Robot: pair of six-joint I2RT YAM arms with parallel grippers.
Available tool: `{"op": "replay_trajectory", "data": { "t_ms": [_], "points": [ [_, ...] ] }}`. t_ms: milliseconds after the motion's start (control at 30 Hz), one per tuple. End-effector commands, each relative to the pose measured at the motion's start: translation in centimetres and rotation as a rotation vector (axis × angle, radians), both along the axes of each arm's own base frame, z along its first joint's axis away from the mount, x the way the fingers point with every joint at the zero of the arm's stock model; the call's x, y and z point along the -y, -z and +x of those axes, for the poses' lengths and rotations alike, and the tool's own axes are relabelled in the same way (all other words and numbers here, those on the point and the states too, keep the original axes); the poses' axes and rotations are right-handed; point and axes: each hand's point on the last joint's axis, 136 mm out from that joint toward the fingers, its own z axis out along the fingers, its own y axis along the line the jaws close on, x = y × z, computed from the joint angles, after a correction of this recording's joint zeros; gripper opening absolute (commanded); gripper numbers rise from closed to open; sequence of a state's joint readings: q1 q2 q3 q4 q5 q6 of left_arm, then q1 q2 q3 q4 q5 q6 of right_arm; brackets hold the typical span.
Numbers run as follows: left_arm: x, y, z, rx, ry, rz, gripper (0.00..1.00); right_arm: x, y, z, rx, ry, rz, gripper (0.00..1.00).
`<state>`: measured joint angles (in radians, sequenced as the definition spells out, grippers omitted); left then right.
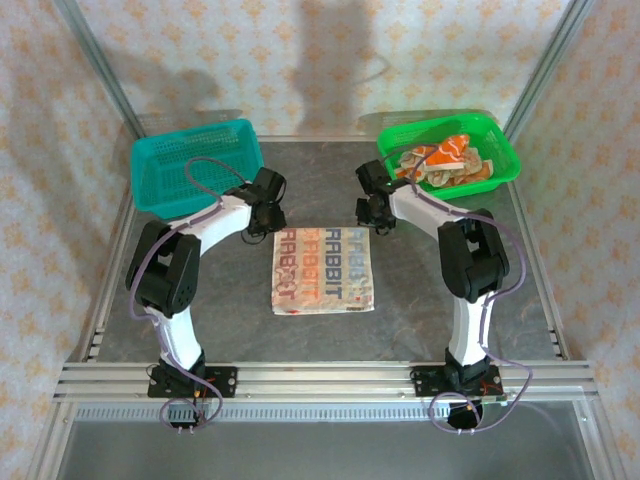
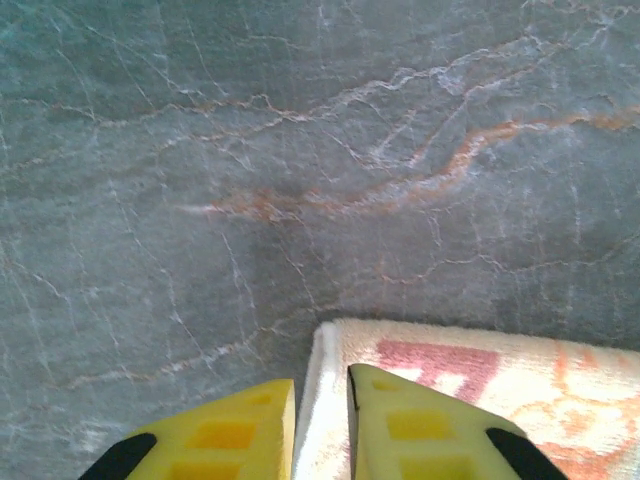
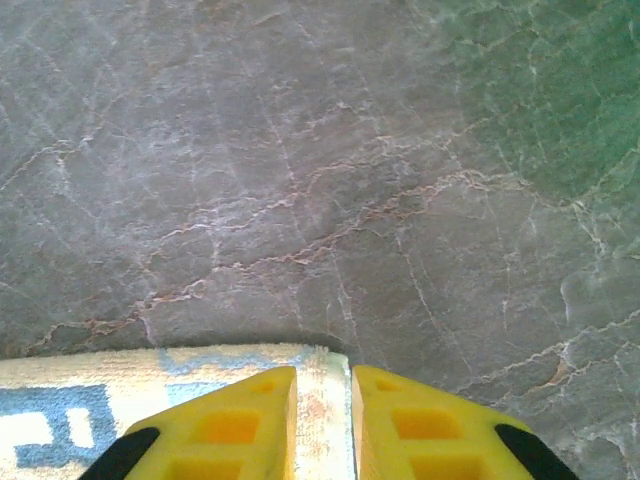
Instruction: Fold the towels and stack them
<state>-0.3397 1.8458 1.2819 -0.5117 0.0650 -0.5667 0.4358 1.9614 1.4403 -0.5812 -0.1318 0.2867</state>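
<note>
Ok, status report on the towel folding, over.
Left gripper and right gripper at far corners of the towel, jaws barely apart. Towel flat, lettering up. More towels in green basket.

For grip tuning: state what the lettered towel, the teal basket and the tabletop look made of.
Lettered towel: soft terry-like cloth, matte, fuzzy pile at its edge. Teal basket: probably moulded plastic, faint sheen, lattice walls. Tabletop: grey veined stone look, smooth; possibly printed laminate.
</note>
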Motion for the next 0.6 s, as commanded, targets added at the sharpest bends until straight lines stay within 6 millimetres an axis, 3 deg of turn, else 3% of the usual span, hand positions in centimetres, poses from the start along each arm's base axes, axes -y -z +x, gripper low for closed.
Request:
{"op": "replay_trajectory", "data": {
  "t_ms": [0, 367, 567],
  "points": [
    [-0.3, 1.6, 0.3, -0.046, 0.049, 0.027, 0.25, 0.0, 0.2, 0.0, -0.020, -0.007, -0.005, 0.27],
    [0.4, 5.4, 0.6, -0.114, 0.086, 0.025, 0.28, -0.1, 3.3, -0.2, -0.089, -0.021, -0.024, 0.30],
    [0.4, 6.1, 0.1, -0.128, 0.090, 0.020, 0.28, -0.4, 4.4, -0.9, -0.122, -0.022, -0.003, 0.28]
  ]
}}
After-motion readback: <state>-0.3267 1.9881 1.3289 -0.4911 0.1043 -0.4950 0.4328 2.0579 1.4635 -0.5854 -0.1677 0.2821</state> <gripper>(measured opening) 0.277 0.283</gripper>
